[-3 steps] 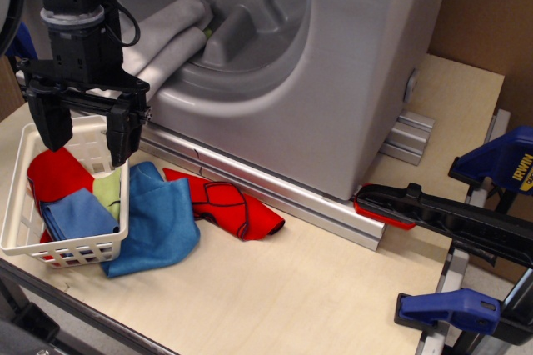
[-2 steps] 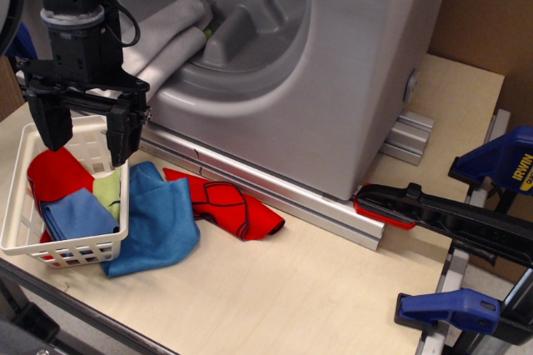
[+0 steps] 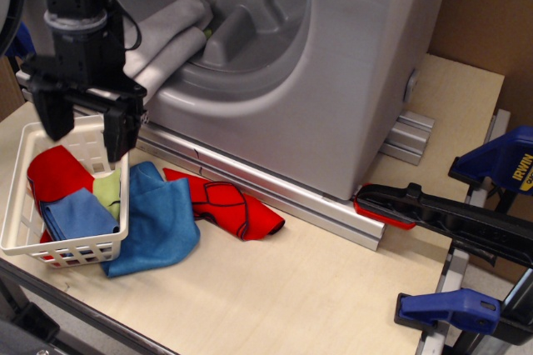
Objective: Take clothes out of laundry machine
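The large light-grey laundry machine point(image 3: 350, 80) fills the back of the view, its round drum opening facing left. A pale grey-white cloth point(image 3: 166, 38) hangs out over the drum's lower lip. My black gripper point(image 3: 86, 140) hangs above the white basket point(image 3: 50, 242), in front of and below the cloth. Its two fingers point(image 3: 117, 134) point down, spread apart and empty.
The basket holds red, blue and green cloths. A blue cloth point(image 3: 158, 222) and a red cloth with black lines point(image 3: 225, 205) lie on the wooden table beside it. Blue and black clamps point(image 3: 466, 222) sit at the right edge. An aluminium rail runs under the machine.
My gripper has shifted slightly above the basket. Nothing else has moved.
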`<state>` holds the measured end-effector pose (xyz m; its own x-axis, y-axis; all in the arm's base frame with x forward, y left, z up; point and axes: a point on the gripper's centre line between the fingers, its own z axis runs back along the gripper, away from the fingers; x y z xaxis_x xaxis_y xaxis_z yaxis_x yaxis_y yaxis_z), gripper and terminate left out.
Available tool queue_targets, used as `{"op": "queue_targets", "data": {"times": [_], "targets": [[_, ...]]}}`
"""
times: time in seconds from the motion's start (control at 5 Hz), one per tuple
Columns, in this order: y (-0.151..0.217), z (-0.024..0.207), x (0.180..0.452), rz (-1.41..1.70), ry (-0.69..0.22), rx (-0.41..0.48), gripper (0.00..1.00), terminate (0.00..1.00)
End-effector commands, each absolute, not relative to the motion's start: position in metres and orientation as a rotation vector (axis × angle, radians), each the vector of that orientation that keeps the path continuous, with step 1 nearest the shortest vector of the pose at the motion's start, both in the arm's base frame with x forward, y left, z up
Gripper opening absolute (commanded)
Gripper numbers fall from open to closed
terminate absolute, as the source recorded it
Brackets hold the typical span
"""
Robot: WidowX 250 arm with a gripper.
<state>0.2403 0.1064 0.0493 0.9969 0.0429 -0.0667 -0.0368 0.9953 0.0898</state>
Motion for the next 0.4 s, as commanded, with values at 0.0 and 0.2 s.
{"op": "queue_targets", "data": {"times": [0.0, 0.2], "targets": [[0.13, 0.062, 0.261, -0.113, -0.166, 0.23, 1.0, 0.0], [0.142, 0.057, 0.268, -0.161, -0.323, 0.289, 1.0, 0.0]]}}
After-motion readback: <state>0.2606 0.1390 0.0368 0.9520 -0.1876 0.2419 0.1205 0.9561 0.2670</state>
